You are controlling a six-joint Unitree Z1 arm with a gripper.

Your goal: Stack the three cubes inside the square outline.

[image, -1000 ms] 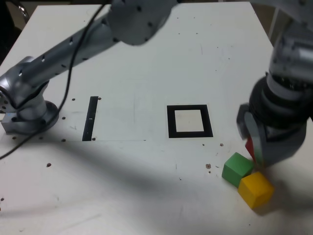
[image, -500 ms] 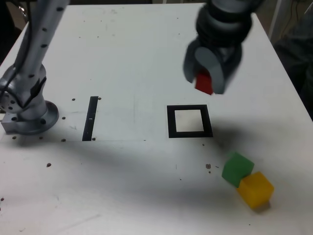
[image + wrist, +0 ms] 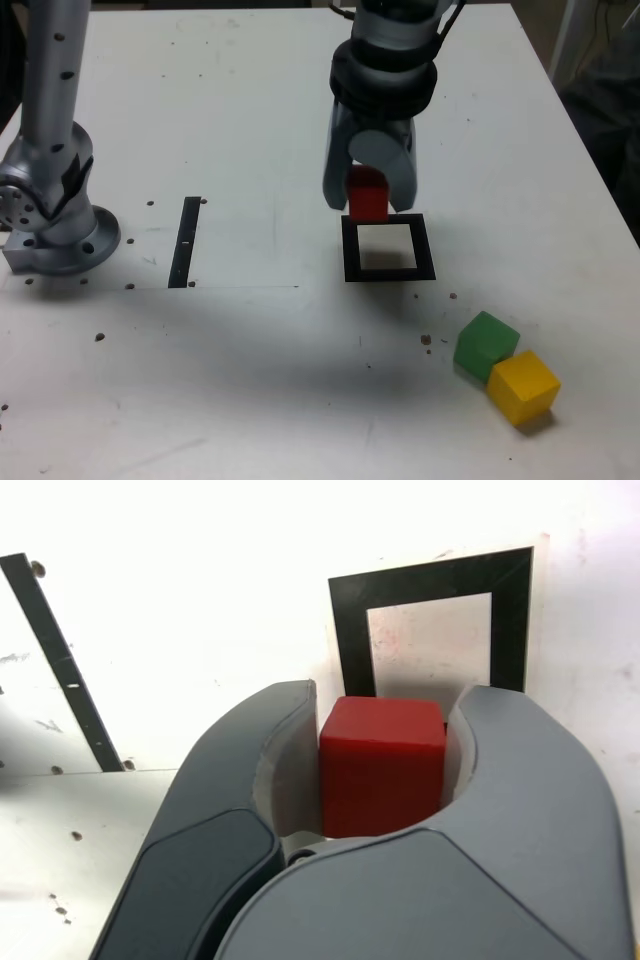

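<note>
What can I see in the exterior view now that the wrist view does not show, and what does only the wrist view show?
Only the exterior view: the green cube, the arm's round base and the dark object at the exterior view's right edge.

Only the wrist view: the inner faces of both fingers on either side of the red cube.

Both: the gripper with the red cube between its fingers, the square outline and the black strip.

square outline (image 3: 510, 630): partly covered by red cube and jaws, wrist view | arm (image 3: 50, 80): cut off, exterior view's top edge | yellow cube (image 3: 637, 951): sliver only, wrist view's edge
</note>
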